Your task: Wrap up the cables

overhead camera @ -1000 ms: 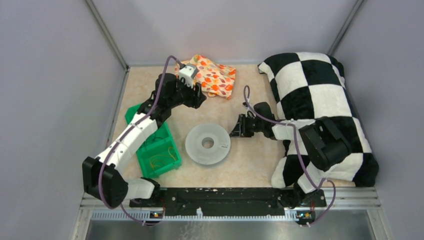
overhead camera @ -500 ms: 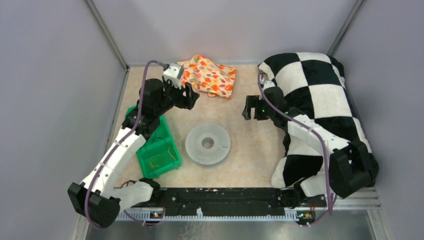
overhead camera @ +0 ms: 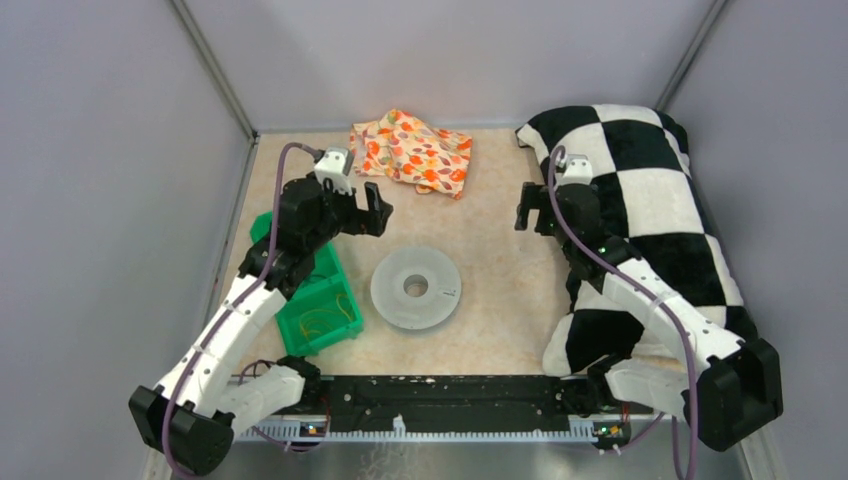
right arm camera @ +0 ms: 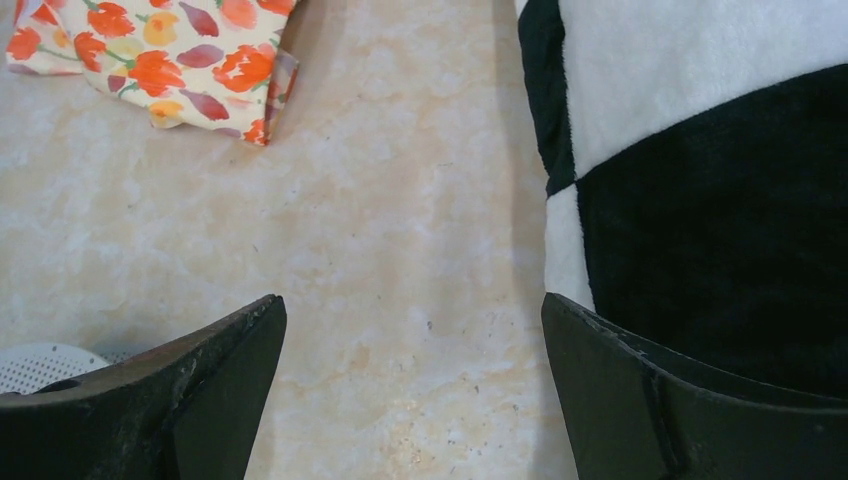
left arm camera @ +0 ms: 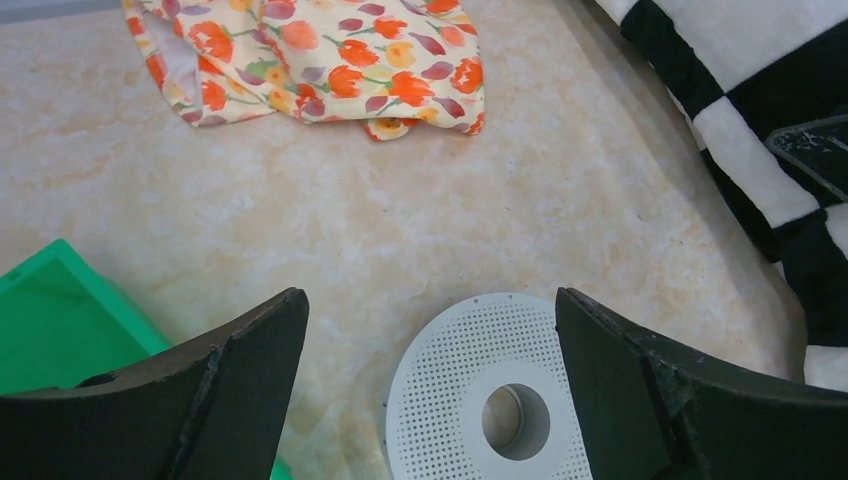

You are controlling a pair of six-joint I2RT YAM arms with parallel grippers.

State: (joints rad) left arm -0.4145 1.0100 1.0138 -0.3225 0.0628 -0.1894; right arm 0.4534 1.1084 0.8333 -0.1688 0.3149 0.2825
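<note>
The grey spool (overhead camera: 416, 287) lies flat mid-table, a small dark mark on its right face. Thin yellow cables (overhead camera: 325, 322) lie in the green bin (overhead camera: 300, 312). My left gripper (overhead camera: 368, 214) hangs open behind and left of the spool, nothing between its fingers. In the left wrist view the left gripper (left arm camera: 428, 300) frames the perforated spool (left arm camera: 470, 400) below. My right gripper (overhead camera: 523, 209) stands open by the pillow, apart from the spool. In the right wrist view the right gripper (right arm camera: 412, 300) holds only bare table, with the spool's edge (right arm camera: 35, 362) at left.
An orange flowered cloth (overhead camera: 412, 150) lies at the back. A big black-and-white checked pillow (overhead camera: 640, 230) fills the right side, under the right arm. The green bin sits under the left arm by the left wall (overhead camera: 100, 200).
Both grippers have opened wide. The right gripper left the spool's right edge and swung back toward the pillow. The left gripper drew back to the left, away from the cloth.
</note>
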